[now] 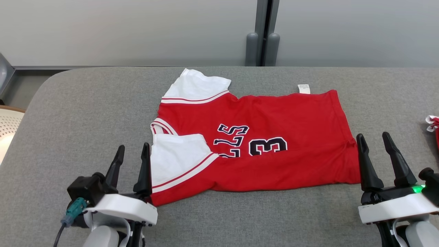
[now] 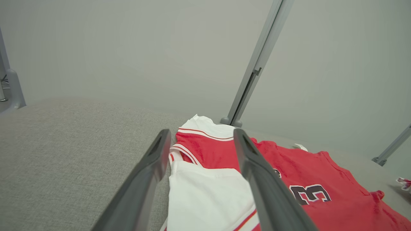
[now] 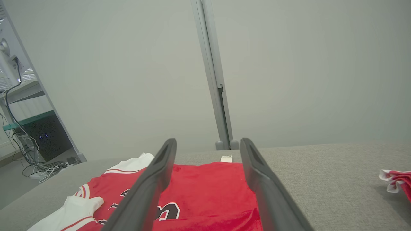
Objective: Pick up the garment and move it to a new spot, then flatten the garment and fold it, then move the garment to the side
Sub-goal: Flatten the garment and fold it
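The left gripper (image 1: 133, 145) is standing with its fingers spread wide, gripping nothing, and a white sleeve (image 1: 175, 154) is lying just beside its inner finger. The right gripper (image 1: 372, 134) is gaping equally wide and empty, sitting just beside the hem. The garment (image 1: 291, 113), a red jersey, is lying flat between the two grippers on the grey table (image 1: 85, 113). Beyond the right gripper's outer side, a small red-and-white cloth (image 1: 432, 125) is lying.
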`<state>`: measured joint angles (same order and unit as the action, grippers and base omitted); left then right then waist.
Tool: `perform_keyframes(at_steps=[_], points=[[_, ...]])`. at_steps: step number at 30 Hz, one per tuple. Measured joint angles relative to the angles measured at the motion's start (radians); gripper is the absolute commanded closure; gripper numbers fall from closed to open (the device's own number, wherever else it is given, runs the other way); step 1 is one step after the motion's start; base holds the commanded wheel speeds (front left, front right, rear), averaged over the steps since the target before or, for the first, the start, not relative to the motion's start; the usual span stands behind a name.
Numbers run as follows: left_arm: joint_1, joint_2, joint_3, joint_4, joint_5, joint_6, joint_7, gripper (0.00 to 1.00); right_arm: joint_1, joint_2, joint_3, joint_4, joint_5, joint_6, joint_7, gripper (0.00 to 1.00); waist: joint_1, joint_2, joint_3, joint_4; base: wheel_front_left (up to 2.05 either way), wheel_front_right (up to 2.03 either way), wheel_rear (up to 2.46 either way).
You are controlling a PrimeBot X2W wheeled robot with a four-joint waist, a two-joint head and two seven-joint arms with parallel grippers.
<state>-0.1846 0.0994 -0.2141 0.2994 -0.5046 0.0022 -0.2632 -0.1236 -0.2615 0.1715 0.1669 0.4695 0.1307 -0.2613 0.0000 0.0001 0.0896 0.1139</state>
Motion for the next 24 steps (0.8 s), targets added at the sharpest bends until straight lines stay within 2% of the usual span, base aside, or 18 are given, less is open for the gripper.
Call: perform_keyframes(at_steps=[5,8,12,17,24], points=[[0.017,-0.03,0.048,0.073,0.076,-0.035,0.0,0.0,0.007,0.006,0.0,-0.003,0.0,0.0,0.0,0.0,0.0,0.0,0.005,-0.009,0.0,0.0,0.0],[0.015,-0.04,0.049,0.135,0.123,-0.04,0.0,0.0,0.008,0.008,-0.004,-0.003,0.002,0.0,0.0,0.0,0.0,0.0,0.007,-0.014,0.0,0.0,0.0],[-0.009,-0.044,0.013,0.33,0.167,-0.008,0.003,0.0,0.007,0.017,-0.005,0.004,0.003,0.0,0.0,0.0,0.0,0.0,0.008,-0.025,0.0,0.0,0.0],[-0.061,-0.046,-0.001,0.466,0.167,0.042,0.03,0.0,0.007,0.023,-0.002,0.013,0.003,0.0,0.0,0.0,0.0,0.0,0.012,-0.035,0.0,0.0,0.0],[-0.123,-0.048,-0.019,0.576,0.161,0.066,0.058,0.0,0.003,0.025,-0.001,0.024,0.004,0.0,0.0,0.0,0.0,-0.0001,0.023,-0.048,0.0,0.0,0.0]])
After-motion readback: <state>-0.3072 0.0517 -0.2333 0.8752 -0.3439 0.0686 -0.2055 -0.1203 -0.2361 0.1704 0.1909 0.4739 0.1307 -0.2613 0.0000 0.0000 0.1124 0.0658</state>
